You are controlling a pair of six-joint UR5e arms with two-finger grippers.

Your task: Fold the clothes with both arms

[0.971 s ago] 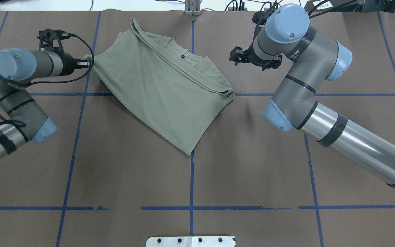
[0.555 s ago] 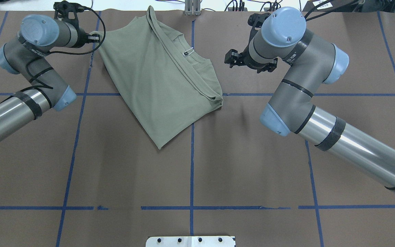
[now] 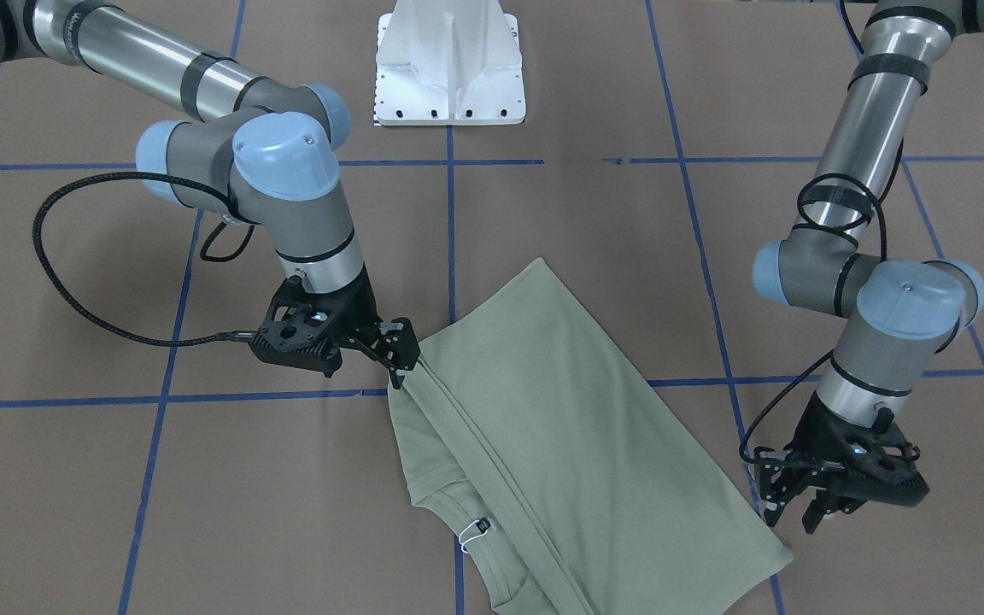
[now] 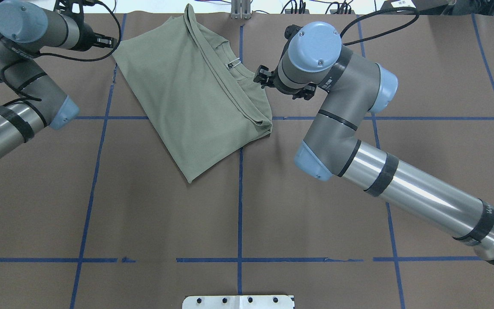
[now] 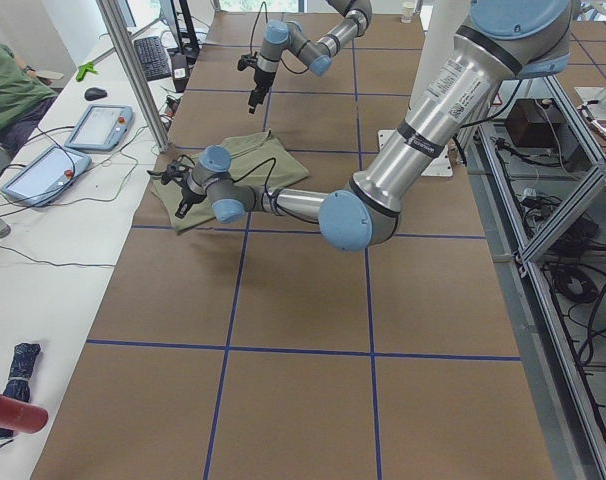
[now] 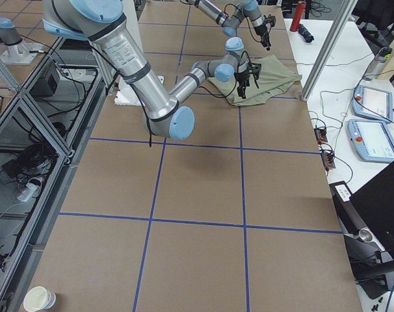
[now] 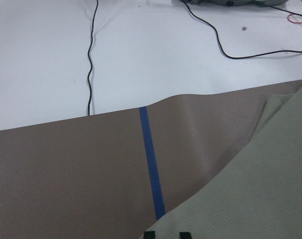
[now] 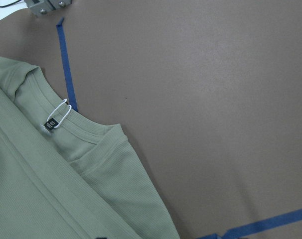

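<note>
Your shirt [image 4: 195, 98] lies folded and slantwise on the far part of the table [image 4: 144, 214]. The left gripper [image 3: 791, 519] hangs spread just beside its far-left corner; the right gripper [image 3: 398, 371] touches the collar-side edge (open, not pinching it).

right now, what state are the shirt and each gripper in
shirt: folded over lengthwise, lying flat on the table, neck tag showing
left gripper: open, just off the shirt's corner, holding nothing
right gripper: at the shirt's shoulder edge; open, holding nothing
</note>
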